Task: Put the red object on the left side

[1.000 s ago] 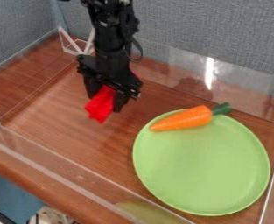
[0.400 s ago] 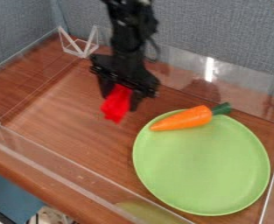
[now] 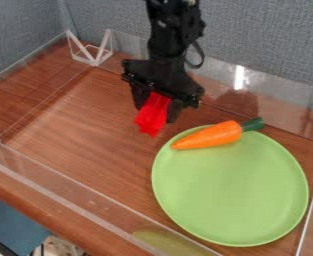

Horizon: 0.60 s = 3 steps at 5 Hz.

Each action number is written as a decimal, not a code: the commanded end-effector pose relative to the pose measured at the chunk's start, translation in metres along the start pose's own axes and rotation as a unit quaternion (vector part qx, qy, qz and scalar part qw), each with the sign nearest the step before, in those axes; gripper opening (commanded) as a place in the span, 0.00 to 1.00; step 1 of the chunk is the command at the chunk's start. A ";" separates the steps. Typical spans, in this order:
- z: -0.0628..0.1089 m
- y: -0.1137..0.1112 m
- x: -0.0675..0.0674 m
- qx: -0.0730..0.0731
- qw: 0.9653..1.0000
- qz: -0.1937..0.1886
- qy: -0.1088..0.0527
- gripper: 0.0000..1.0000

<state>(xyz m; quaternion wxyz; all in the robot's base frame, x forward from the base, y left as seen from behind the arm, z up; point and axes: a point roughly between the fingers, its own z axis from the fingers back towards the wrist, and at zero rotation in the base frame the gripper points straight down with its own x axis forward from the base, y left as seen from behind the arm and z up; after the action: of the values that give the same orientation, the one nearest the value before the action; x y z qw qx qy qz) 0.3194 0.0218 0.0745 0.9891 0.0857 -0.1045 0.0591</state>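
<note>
Across the last second, the bright red elongated plastic block (image 3: 151, 118) travels rightward with the black robot pincer (image 3: 156, 103), from table centre toward the round green plate (image 3: 232, 200) at four o'clock; that runs away from the left side. The pincer's jaws, partly closed, clamp the block's upper end, carrying it above the brown wooden table (image 3: 65, 115).

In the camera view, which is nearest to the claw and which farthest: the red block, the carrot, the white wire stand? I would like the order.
Measured from the claw:
1. Red block: held in the claw, hanging below it.
2. Carrot: to the right, on the green plate.
3. White wire stand: back left corner, farthest.
</note>
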 end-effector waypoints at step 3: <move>0.006 0.001 0.014 0.010 0.999 0.025 -0.020 0.00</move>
<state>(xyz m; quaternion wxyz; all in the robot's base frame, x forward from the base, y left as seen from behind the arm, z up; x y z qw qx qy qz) 0.3273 0.0255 0.0673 0.9866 0.0960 -0.0995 0.0870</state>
